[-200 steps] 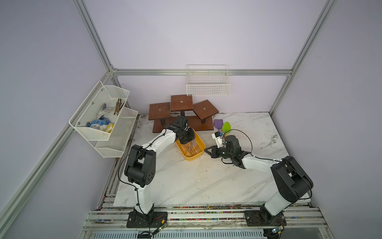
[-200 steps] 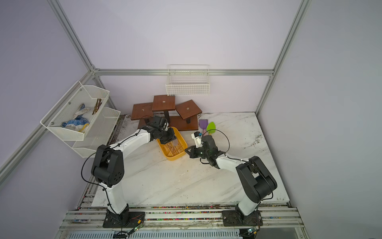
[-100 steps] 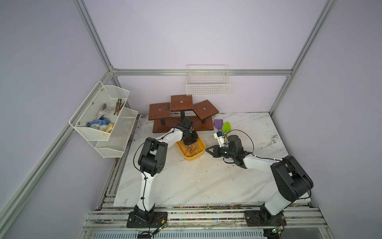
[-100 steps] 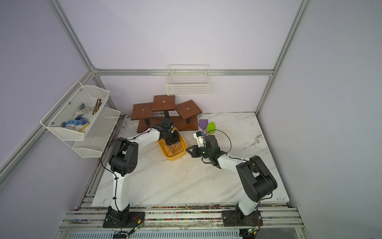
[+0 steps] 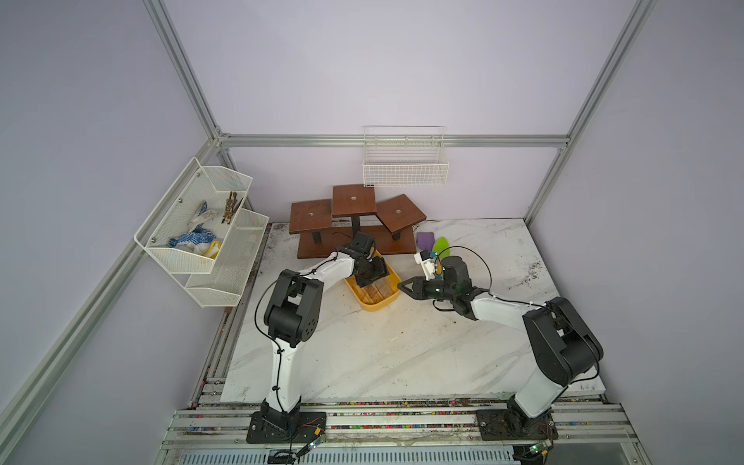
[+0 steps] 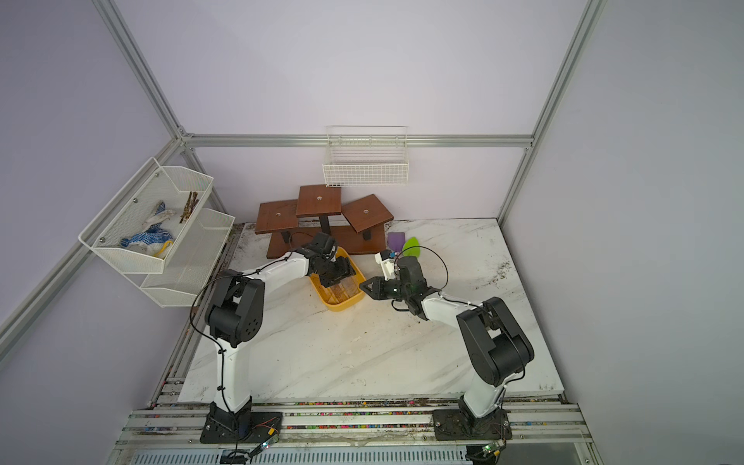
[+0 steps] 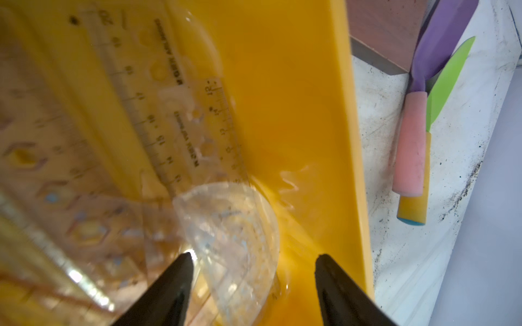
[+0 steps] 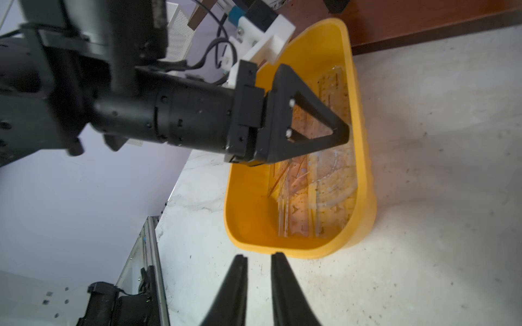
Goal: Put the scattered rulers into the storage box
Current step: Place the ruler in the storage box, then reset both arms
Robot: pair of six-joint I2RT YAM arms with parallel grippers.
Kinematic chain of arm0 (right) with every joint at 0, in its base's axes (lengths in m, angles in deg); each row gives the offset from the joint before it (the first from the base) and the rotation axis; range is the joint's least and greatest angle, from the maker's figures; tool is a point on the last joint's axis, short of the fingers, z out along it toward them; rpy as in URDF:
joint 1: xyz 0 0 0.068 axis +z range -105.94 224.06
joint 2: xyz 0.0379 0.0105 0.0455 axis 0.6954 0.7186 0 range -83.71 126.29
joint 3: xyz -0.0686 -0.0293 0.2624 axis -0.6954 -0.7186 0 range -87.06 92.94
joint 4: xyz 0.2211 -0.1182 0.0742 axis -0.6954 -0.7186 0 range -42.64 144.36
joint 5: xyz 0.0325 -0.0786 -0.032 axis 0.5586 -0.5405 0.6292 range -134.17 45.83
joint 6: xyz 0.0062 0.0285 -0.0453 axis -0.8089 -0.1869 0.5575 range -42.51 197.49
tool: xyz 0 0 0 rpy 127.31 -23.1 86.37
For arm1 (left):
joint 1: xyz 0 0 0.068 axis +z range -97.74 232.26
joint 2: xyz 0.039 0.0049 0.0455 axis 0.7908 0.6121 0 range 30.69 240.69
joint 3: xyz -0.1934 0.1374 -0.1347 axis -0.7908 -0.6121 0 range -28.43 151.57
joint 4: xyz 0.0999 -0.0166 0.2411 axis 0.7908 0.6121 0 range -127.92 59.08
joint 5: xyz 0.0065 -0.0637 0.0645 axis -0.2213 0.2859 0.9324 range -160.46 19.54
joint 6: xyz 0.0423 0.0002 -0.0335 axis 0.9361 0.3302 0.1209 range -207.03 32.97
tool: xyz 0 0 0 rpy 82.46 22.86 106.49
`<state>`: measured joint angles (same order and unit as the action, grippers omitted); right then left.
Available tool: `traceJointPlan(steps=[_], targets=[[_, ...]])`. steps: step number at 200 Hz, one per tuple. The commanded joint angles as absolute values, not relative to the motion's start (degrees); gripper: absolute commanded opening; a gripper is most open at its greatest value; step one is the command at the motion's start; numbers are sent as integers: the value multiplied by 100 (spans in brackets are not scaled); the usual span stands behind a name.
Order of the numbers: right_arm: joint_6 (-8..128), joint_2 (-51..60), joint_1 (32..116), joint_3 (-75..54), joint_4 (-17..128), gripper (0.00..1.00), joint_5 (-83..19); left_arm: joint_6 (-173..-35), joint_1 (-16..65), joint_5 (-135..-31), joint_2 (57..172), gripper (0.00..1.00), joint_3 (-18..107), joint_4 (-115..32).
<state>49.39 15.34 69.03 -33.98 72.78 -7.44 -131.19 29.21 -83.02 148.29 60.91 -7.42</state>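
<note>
Opening your left gripper (image 7: 254,256) wide drops the protractor (image 7: 226,225) into the box (image 7: 296,84); your right gripper (image 8: 259,255), slightly open, is empty, so the job looks done.

Lilac walls (image 5: 382,60) surround a marbled white tabletop (image 5: 382,354).

In the left wrist view we are losing the pinkish stencil rulers (image 7: 56,183) to blur, and the picture's edge is cutting off the black fingers (image 7: 169,290) of the left gripper (image 7: 254,255) and the blade of the purple toy shovel (image 7: 443,36). In both top views that gripper is hiding part of the shallow yellow plastic tub (image 5: 376,306), whose transparent contents are looking too small to count.
</note>
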Motion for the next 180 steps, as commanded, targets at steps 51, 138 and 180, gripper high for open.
traceJointPlan(steps=[51, 138, 180], targets=[[6067, -197, 6809, -3837, 6035, 73, -3568, -11164, 2916, -5960, 11629, 100, 3965, -1349], [8302, -1156, 6328, -8163, 12424, 99, -6941, -8780, 4611, -6346, 10097, 99, 300, -5585], [8193, 1196, 5622, -7850, 14558, 99, -7018, -8886, 4819, -6366, 11025, 100, -139, -7035]])
